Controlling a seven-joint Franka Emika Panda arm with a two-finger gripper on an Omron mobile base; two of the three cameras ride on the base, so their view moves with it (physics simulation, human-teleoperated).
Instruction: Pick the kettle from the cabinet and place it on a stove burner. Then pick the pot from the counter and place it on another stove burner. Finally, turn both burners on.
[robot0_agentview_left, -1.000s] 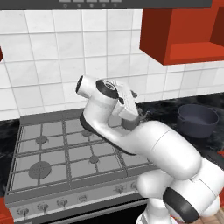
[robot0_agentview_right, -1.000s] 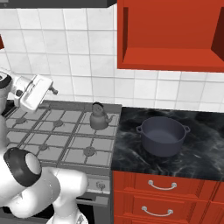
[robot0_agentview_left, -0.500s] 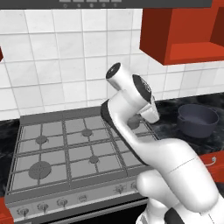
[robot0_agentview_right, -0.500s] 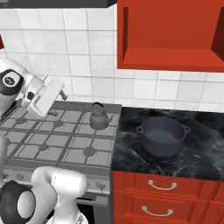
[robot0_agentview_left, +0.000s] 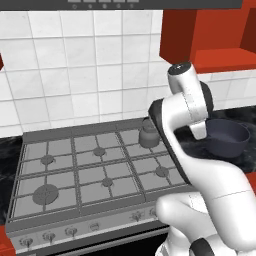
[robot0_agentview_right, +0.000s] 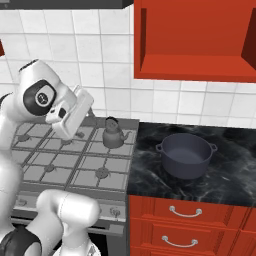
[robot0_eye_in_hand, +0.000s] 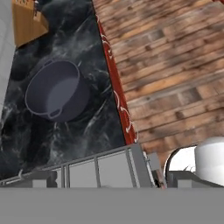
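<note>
The kettle (robot0_agentview_right: 114, 135) is already sitting on the back right burner of the stove (robot0_agentview_left: 95, 170), upright, its spout pointing toward the black marble tabletop (robot0_agentview_right: 235, 165). So the first part of the job is looking finished to me: the open niche of the red cabinet (robot0_agentview_right: 192, 45) is standing bare, and the kettle is standing free with nothing gripping it.

The pot (robot0_agentview_right: 186, 154) is still waiting on the tabletop, just to the right of the stove and well apart from the kettle. It is standing upright, lidless, with its two loop handles showing at the rim. From the hand camera I am looking down on the pot (robot0_eye_in_hand: 57, 89) from above, off to one side rather than centred.

The tool (robot0_agentview_right: 79, 134) is hanging over the stove to the left of the kettle, its fingers spread wide and carrying nothing. The arm is reaching across the hob, not yet over the pot.

What is left, as I am judging it: moving the pot onto another burner, then turning two of the knobs (robot0_agentview_left: 70, 231) along the stove's front edge. No burner is showing a flame.
</note>
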